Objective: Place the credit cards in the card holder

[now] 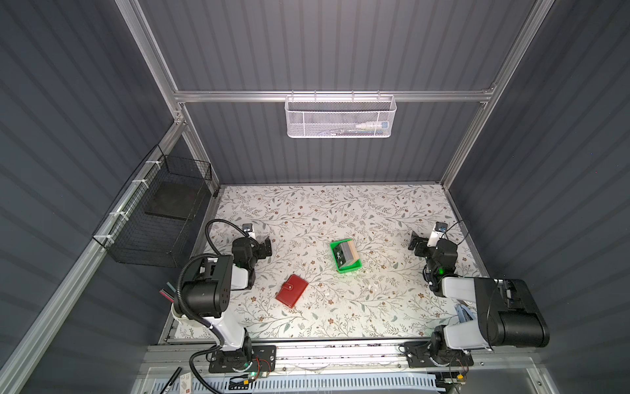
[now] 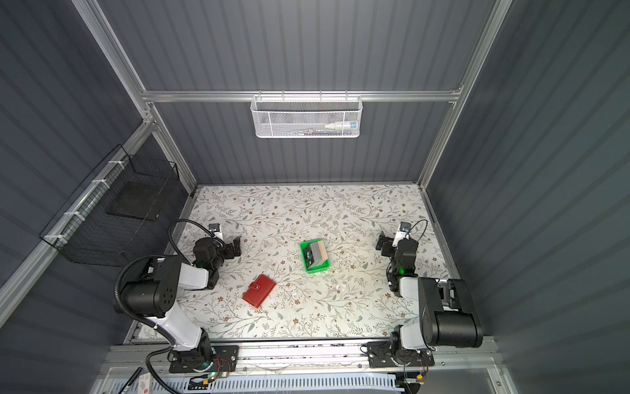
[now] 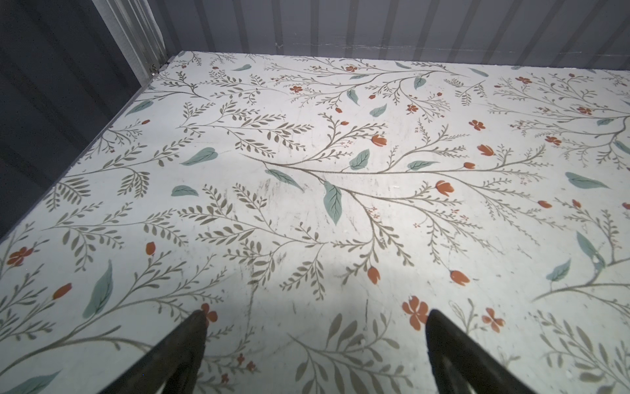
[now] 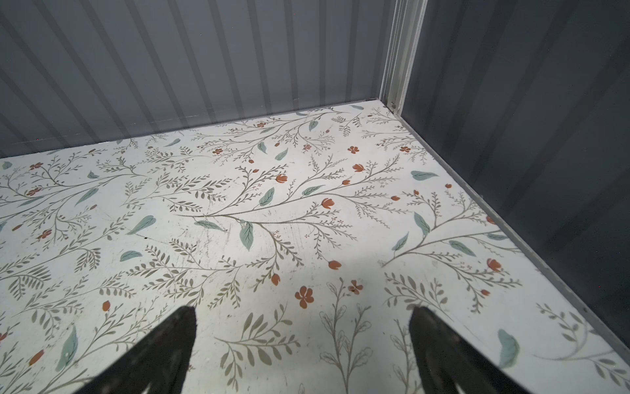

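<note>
The card holder (image 1: pixel 292 290) (image 2: pixel 259 290), a shut red wallet with a snap tab, lies flat on the floral table, left of the middle. The credit cards (image 1: pixel 347 253) (image 2: pixel 316 253) stand on edge as a stack in a small green tray (image 1: pixel 348 270) (image 2: pixel 318 269); a black card faces front, with grey and tan edges behind it. My left gripper (image 1: pixel 266 246) (image 2: pixel 236 246) (image 3: pixel 315 315) hovers open at the table's left, well back from the wallet. My right gripper (image 1: pixel 415 246) (image 2: pixel 382 244) (image 4: pixel 303 310) is open at the far right. Both wrist views show only bare tabletop between the fingers.
A white mesh basket (image 1: pixel 339 117) hangs on the back rail. On the left wall hangs a black wire basket (image 1: pixel 160 211). Grey ribbed walls and aluminium posts close in the table on three sides.
</note>
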Controlling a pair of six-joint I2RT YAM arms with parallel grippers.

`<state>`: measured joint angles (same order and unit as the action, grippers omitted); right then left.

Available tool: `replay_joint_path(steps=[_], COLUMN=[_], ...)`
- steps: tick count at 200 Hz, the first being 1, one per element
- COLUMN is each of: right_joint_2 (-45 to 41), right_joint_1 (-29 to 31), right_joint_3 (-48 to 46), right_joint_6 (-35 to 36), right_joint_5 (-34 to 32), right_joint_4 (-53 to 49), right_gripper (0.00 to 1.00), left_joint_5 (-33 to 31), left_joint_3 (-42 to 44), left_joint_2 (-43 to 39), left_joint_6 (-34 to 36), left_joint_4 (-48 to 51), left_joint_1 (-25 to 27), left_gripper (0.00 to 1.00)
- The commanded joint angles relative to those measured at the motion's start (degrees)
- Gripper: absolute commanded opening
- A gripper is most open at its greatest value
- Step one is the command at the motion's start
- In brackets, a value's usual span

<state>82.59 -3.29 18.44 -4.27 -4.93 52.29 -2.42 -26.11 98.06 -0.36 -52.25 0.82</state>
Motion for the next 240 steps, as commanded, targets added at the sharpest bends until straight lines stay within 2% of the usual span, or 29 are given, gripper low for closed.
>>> replay_joint_path(steps=[1, 125, 154, 183, 206, 220, 240], right_joint_2=[-0.4, -1.1, -4.5, -8.3, -12.7, -15.1, -18.1], right_joint_1=[0.2, 0.3, 0.3, 0.4, 0.6, 1.0, 2.3], right_joint_3=[0.4, -0.3, 1.6, 3.1, 6.0, 7.5, 9.6], right_joint_6=[-0.3, -0.7, -1.3, -1.5, -3.2, -4.5, -7.2], right_joint_5=[-0.6, -1.4, -3.3, -3.4, -4.3, -3.7, -3.9], right_joint_4=[0.8, 1.6, -5.0, -11.0, -20.1, -24.5, -31.5], right_gripper=[0.99, 0.99, 0.99, 0.99, 0.99, 0.99, 0.99], left_joint_5=[-0.7, -0.2, -2.0, -5.2, -8.5, -9.3, -6.8], left_joint_3=[-1.1, 0.6, 1.4, -2.4, -3.4, -5.2, -8.7], left_joint_2=[0.2, -0.3, -2.2, -7.7, -12.6, -15.8, -19.6], left_joint_6=[1.2, 1.4, 2.0, 1.8, 2.7, 0.4, -5.4], left_joint_4=[0.4, -2.1, -2.7, 10.1, 15.7, 21.2, 31.3], left_joint_1=[0.4, 0.5, 1.5, 3.1, 6.1, 7.0, 7.3], left_gripper=[1.00, 1.00, 1.00, 1.00, 1.00, 1.00, 1.00])
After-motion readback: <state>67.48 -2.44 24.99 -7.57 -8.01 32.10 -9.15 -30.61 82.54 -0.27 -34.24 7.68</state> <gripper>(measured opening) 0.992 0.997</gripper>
